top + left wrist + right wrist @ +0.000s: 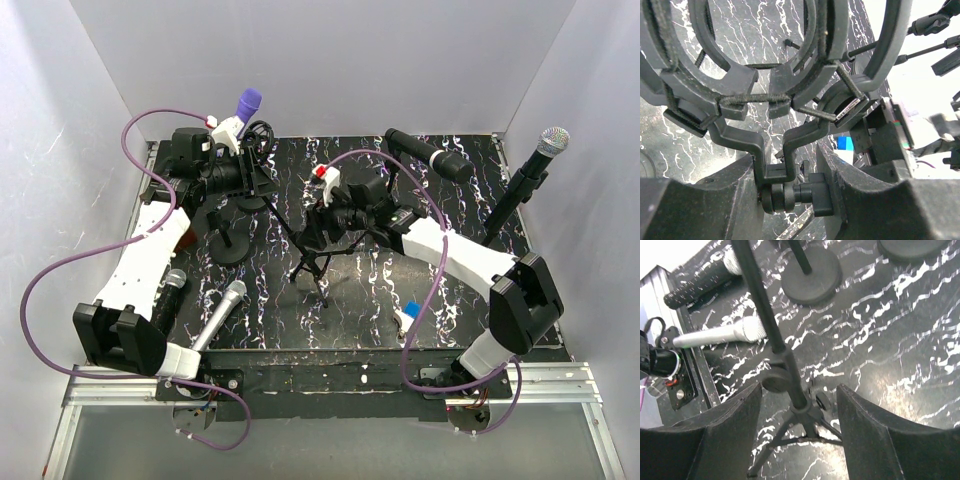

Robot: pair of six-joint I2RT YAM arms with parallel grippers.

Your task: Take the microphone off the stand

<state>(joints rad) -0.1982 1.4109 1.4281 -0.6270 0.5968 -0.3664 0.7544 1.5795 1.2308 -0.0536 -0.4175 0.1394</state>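
The black mic (432, 153) lies tilted above the back of the table (350, 310), seemingly clipped atop a separate stand, though the overhead view leaves that joint unclear. The right gripper (799, 392), its arm bent and reaching leftward, straddles the tripod stand's pole low down, fingers spread and clear of it. The left gripper (786, 162), arm stretched to the back left, grips a shock mount's (765, 97) bracket; the mount's small label (847, 108) is too tiny to read.
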